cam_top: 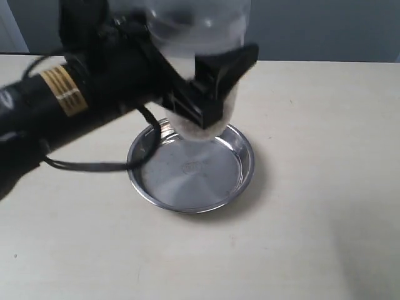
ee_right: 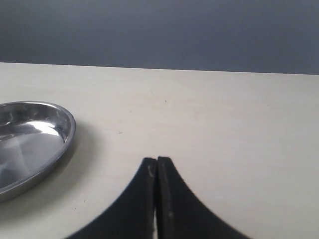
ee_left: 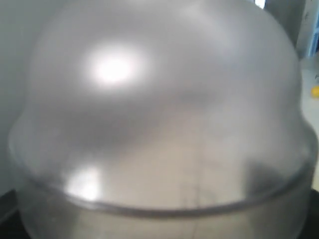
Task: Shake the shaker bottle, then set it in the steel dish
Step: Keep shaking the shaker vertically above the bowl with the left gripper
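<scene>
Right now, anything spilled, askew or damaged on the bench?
Nothing stands out. The left gripper holds the shaker bottle roughly upright over the steel dish, with the granules at the bottle's bottom. No spill shows in the dish or on the table. The right gripper is shut and empty, apart from the dish.

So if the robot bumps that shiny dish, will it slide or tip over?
Probably slide: the steel dish looks smooth and sits flat on the smooth table. Tipping seems unlikely, since it is wide and low. It looks thin, so likely light.
</scene>
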You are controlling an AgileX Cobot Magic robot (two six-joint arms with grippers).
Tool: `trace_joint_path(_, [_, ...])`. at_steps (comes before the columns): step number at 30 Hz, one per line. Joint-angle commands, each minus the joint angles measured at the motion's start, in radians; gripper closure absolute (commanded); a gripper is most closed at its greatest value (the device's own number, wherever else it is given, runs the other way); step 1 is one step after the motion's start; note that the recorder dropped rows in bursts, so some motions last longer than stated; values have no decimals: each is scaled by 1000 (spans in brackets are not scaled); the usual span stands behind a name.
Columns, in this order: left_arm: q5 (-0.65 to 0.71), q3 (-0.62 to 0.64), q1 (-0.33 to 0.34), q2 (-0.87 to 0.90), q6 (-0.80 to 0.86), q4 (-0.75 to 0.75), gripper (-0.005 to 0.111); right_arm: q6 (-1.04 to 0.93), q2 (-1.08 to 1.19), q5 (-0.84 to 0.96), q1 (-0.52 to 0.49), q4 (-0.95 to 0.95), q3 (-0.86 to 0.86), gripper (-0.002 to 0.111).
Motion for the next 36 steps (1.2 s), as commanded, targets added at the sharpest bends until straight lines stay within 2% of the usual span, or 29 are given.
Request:
trace_joint_path(1, [58,60,31,107,2,-183,106,0,-4,-9,4,-1,1,109])
trace_joint_path(2, [2,64,28,102,-56,-130,106,0,-4,-9,4,-1,1,109])
trace_joint_path(4, [-202,39,16,27,-102,57,106,0,-4,-9,4,-1,1,109])
trace_joint_path(5, [-230,16,14,-8,-94,107,106,0,-4,-9,4,-1,1,109])
trace_joint_path(6, [-157,-9,14,-35,-70,90,106,0,-4,-9,4,-1,1,109])
trace_joint_path(8, [56,-7,28,-2,15,-54,106,0,-4,-9,4,-1,1,109])
trace_joint_path(9, [122,19,42,50,60,-137,106,0,-4,-9,4,-1,1,109])
trace_joint_path(10, [131,43,50,91,56,-189,106,0,-4,-9,4,-1,1,109])
trace_joint_path(11, [105,48,52,99,33,-177,106,0,-4,-9,4,-1,1,109])
trace_joint_path(14, [-148,5,24,-15,-30,50,106,0,-4,-9,4,-1,1,109])
trace_joint_path(15, [-136,-25,22,-54,-20,83,106,0,-4,-9,4,-1,1,109])
trace_joint_path(16, [-45,-36,24,-66,0,51,106,0,-4,-9,4,-1,1,109])
trace_joint_path(18, [124,0,47,0,68,-105,106,0,-4,-9,4,-1,1,109])
trace_joint_path(19, [141,45,57,62,67,-179,106,0,-4,-9,4,-1,1,109])
trace_joint_path(20, [112,77,57,102,39,-209,106,0,-4,-9,4,-1,1,109])
trace_joint_path(21, [49,86,44,103,-22,-170,106,0,-4,-9,4,-1,1,109])
trace_joint_path(24, [-246,45,5,-11,-76,73,106,0,-4,-9,4,-1,1,109])
trace_joint_path(25, [-198,16,5,-46,-52,94,106,0,-4,-9,4,-1,1,109])
trace_joint_path(26, [-100,6,7,-53,-17,40,106,0,-4,-9,4,-1,1,109])
trace_joint_path(27, [18,17,15,-25,34,-56,106,0,-4,-9,4,-1,1,109])
trace_joint_path(28, [78,52,28,32,75,-150,106,0,-4,-9,4,-1,1,109])
trace_joint_path(30, [35,115,42,117,46,-234,106,0,-4,-9,4,-1,1,109])
trace_joint_path(33, [-287,100,16,32,-68,10,106,0,-4,-9,4,-1,1,109])
trace_joint_path(34, [-329,67,11,-13,-68,64,106,0,-4,-9,4,-1,1,109])
trace_joint_path(35, [-249,35,14,-43,-54,60,106,0,-4,-9,4,-1,1,109])
trace_joint_path(36, [-136,20,22,-45,-20,-7,106,0,-4,-9,4,-1,1,109])
